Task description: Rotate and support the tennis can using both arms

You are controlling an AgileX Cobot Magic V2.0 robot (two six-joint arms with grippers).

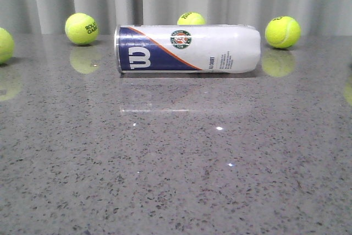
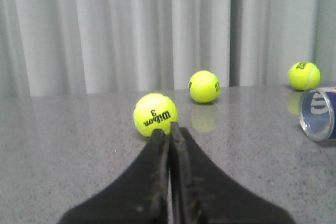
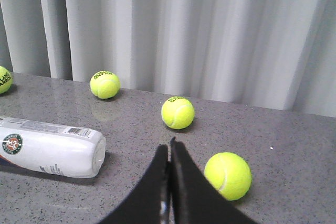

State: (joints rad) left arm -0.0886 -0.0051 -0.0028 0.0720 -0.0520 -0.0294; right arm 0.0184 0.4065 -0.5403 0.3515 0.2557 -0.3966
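the tennis can (image 1: 187, 48) lay on its side on the grey table (image 1: 176, 163). the left gripper (image 2: 169, 129) and right gripper (image 3: 169, 148) had their fingers pressed together, holding nothing.

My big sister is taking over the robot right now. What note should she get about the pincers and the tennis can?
Left pincer: shut, holding nothing, low over the table, pointing at a Wilson 3 ball.
Right pincer: shut, holding nothing, with a tennis ball close beside it.
Tennis can: lying on its side on the grey table, silver rim toward the robot's left, white end toward its right. Loose balls lie around it.
Done: nothing yet; neither pincer touches the can.
Left: open both pincers, bring one to each end of the can, then rotate and support it together.
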